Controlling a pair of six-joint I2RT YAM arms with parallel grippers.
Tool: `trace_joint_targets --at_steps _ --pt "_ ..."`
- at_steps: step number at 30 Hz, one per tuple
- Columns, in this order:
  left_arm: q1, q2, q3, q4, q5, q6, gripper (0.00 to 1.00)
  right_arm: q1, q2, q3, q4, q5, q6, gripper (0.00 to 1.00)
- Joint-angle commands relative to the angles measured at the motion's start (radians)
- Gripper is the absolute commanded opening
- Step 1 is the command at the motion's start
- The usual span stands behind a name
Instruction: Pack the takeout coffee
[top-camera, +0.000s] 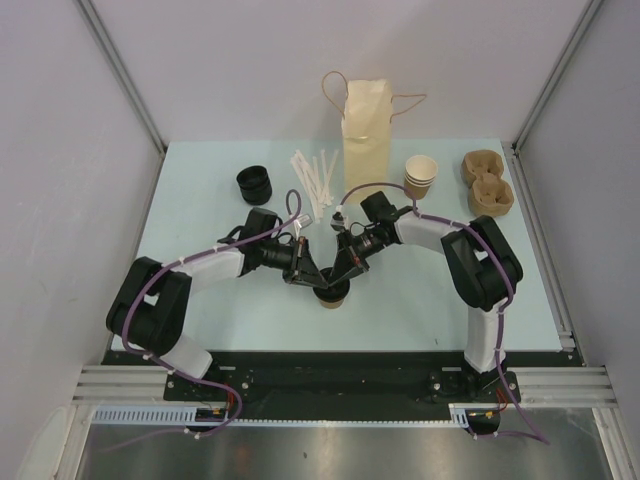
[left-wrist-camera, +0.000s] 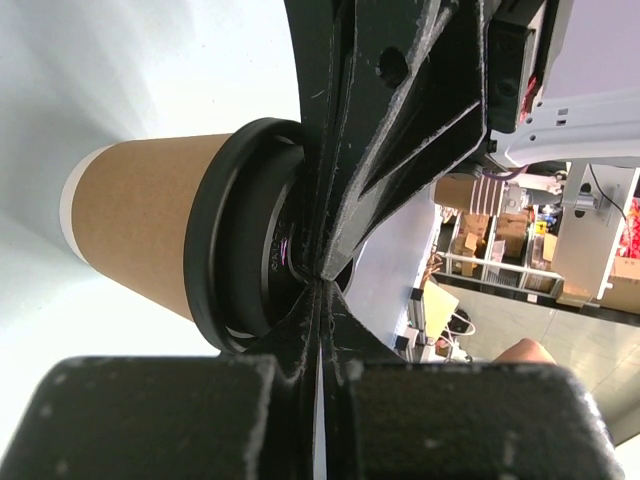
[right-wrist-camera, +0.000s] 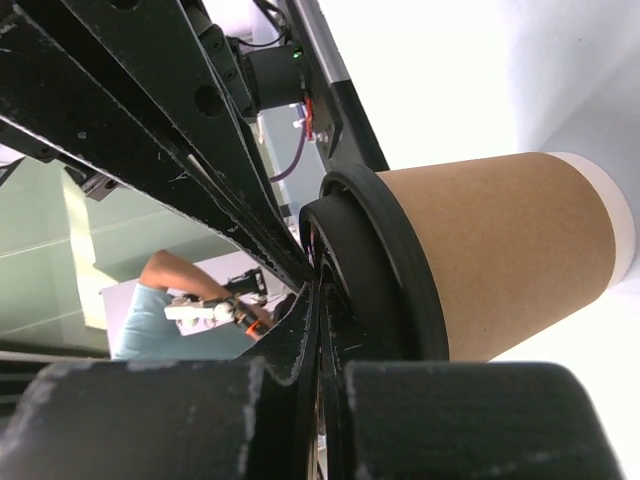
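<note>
1. Near the table's (top-camera: 420, 305) front edge, centre: takeout coffee (top-camera: 331, 297) upright.
2. Both the left gripper (top-camera: 316, 283) and right gripper (top-camera: 341, 280), fingers together, tips on its lid (left-wrist-camera: 225, 235). Pressing it home, I'd say.
3. Next: open, back away, leave the cup where it is.

Left pincer (top-camera: 314, 281) and right pincer (top-camera: 341, 279), both closed, angle downward, tips nearly meeting.
</note>
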Motion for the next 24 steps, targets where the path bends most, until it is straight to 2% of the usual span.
trace_joint_targets --at_steps 1,7,10,13,16,18,21,24 --pt "-0.024 0.006 0.011 -0.009 -0.164 0.051 0.00 0.016 -0.026 -0.022 0.031 0.173 -0.025 0.00" --pt "-0.030 -0.058 -0.006 0.040 -0.104 0.017 0.03 0.015 -0.100 0.019 0.028 0.127 -0.022 0.04" --pt "-0.030 -0.095 -0.023 0.075 -0.087 -0.004 0.10 0.015 -0.128 0.042 0.019 0.114 -0.025 0.07" --pt "-0.029 -0.127 -0.018 0.112 -0.066 -0.026 0.24 0.013 -0.155 0.071 0.002 0.091 -0.033 0.12" --pt "-0.029 -0.173 -0.006 0.129 -0.055 -0.032 0.34 -0.002 -0.197 0.083 -0.030 0.068 -0.037 0.20" --pt "-0.024 -0.198 0.008 0.097 -0.057 -0.011 0.37 -0.019 -0.224 0.083 -0.087 0.080 -0.057 0.24" --pt "-0.004 -0.244 0.031 0.040 -0.072 0.028 0.38 -0.028 -0.283 0.070 -0.197 0.162 -0.132 0.25" --pt "0.028 -0.278 0.032 0.006 -0.086 0.051 0.39 -0.030 -0.339 0.022 -0.234 0.232 -0.165 0.27"
